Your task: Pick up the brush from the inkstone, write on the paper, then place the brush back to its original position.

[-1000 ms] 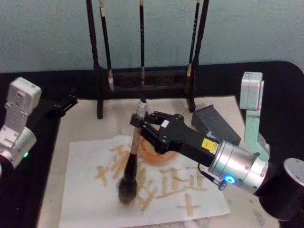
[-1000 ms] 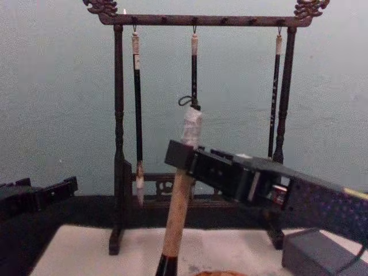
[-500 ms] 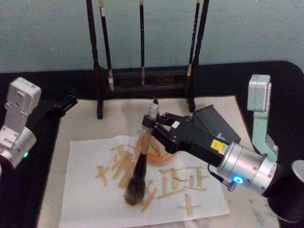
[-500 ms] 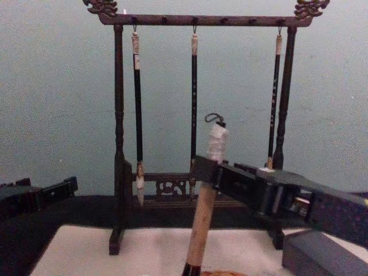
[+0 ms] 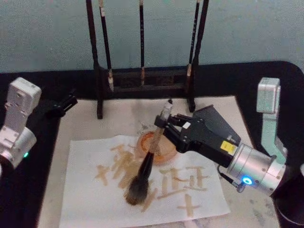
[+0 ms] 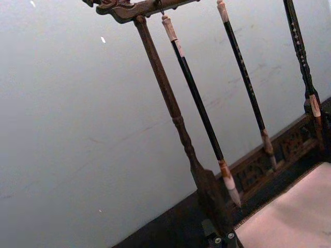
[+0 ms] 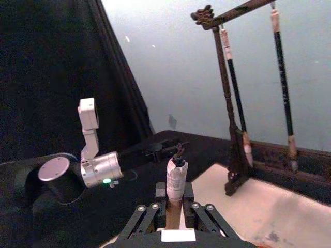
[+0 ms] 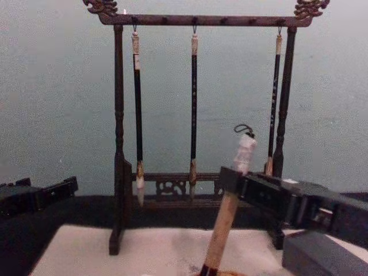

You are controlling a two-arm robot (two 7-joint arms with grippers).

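The left gripper (image 5: 61, 106) hangs idle at the tabletop's far left, its fingers apart. To its right lies the white sheet of paper (image 5: 85, 202), marked with tan strokes, on a larger off-white mat (image 5: 118, 116). The thick tan-handled calligraphy brush (image 5: 148, 160) leans over it, its bushy bristles apparently pressed to the sheet's near middle. The right gripper (image 5: 162, 127) is clamped on the handle just below the whitish cap. The round orange-brown inkstone (image 5: 213, 117) sits just beyond it. Writing looks to be the step in hand. Next, the brush must be lifted clear and laid across the inkstone.
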